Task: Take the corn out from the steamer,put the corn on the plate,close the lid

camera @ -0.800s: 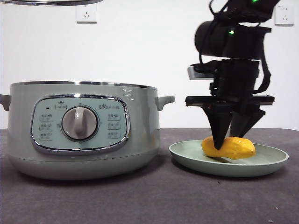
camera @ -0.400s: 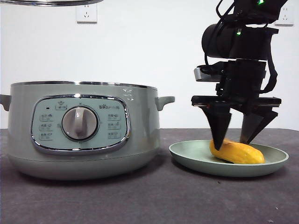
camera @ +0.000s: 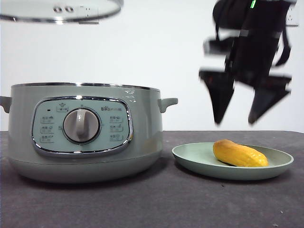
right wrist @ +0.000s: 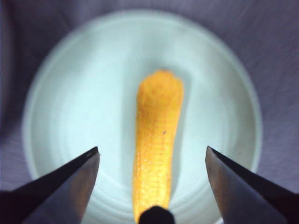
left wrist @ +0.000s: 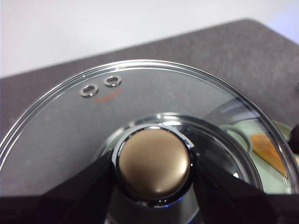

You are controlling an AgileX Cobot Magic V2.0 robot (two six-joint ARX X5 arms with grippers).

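The corn point(camera: 240, 154) lies on the pale green plate point(camera: 190, 159) at the right; it also shows in the right wrist view point(right wrist: 158, 135) on the plate point(right wrist: 70, 93). My right gripper point(camera: 236, 122) is open and empty, raised above the corn; its midpoint shows in the right wrist view point(right wrist: 152, 151). The steamer point(camera: 80, 130) stands open at the left. My left gripper point(left wrist: 154, 163) is shut on the knob point(left wrist: 153, 161) of the glass lid point(left wrist: 70, 126), held high over the steamer; the lid's rim shows at the front view's top point(camera: 57, 12).
A dark grey table point(camera: 156, 199) carries both the steamer and the plate. A white wall with sockets point(camera: 88, 16) is behind. There is a gap between the steamer's side handle point(camera: 167, 102) and the plate.
My right gripper has let go of the corn, opened wider and risen off the plate. The lid has come lower and further into the front view.
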